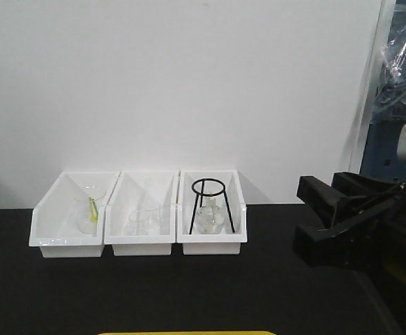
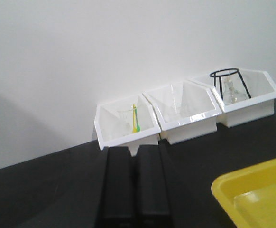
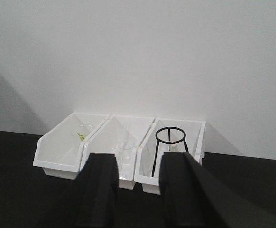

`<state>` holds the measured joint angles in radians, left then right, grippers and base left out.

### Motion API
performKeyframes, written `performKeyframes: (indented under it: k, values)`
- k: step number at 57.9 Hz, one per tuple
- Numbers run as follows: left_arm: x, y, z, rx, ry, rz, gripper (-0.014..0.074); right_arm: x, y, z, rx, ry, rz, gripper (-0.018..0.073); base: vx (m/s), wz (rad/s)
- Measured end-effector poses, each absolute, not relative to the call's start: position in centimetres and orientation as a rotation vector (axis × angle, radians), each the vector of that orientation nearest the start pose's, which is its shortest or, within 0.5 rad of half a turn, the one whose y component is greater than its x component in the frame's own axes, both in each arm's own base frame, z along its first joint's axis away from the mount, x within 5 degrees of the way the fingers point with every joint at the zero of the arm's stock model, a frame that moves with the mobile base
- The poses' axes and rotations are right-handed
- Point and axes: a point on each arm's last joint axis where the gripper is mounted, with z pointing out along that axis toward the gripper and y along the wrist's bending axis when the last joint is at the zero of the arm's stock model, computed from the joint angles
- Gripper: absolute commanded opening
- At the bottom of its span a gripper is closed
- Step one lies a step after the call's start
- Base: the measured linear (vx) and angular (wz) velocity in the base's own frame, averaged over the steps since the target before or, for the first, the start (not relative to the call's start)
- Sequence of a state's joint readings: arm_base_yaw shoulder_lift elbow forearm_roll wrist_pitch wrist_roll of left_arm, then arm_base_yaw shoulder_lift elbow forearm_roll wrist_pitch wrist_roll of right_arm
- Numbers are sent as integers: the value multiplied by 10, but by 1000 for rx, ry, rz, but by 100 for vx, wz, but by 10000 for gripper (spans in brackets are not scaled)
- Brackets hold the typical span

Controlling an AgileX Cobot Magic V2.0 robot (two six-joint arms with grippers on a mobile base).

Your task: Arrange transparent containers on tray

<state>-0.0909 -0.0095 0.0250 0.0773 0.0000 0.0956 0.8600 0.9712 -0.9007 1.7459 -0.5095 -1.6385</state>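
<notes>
Tray [image 2: 256, 194], yellow, noted nearest at the front table edge, nothing seen on its visible corner; left gripper [image 2: 135, 190] just beside it with fingers pressed together, holding nothing; right gripper [image 3: 138, 190] with fingers parted, gap unoccupied, raised at the right of the black table [image 1: 189, 293]. Farther back against the white wall, three white bins [image 1: 139, 213] side by side, touching: clear glassware with a yellow-green item in the left, clear glassware in the middle, black wire stand [image 1: 208, 206] over glassware in the right. Test tubes not told apart among the glassware.
</notes>
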Motion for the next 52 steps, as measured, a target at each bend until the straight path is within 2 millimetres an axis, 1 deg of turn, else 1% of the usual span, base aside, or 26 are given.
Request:
performKeyframes:
  k: [5,10,19,52]
  values:
    - [56,-4,202,186,1525,81,-8,165,125,398,-218,1638,345,302,0,0]
    - [57,-2,200,133,1554,73,-8,165,125,398,-218,1638,345,302,0,1]
    - [57,0,200,55,1559,57,-8,165,125,398,-218,1638,345,302,0,0]
    - [57,0,200,48,1559,53,-8,165,125,398,-218,1638,345,302,0,0]
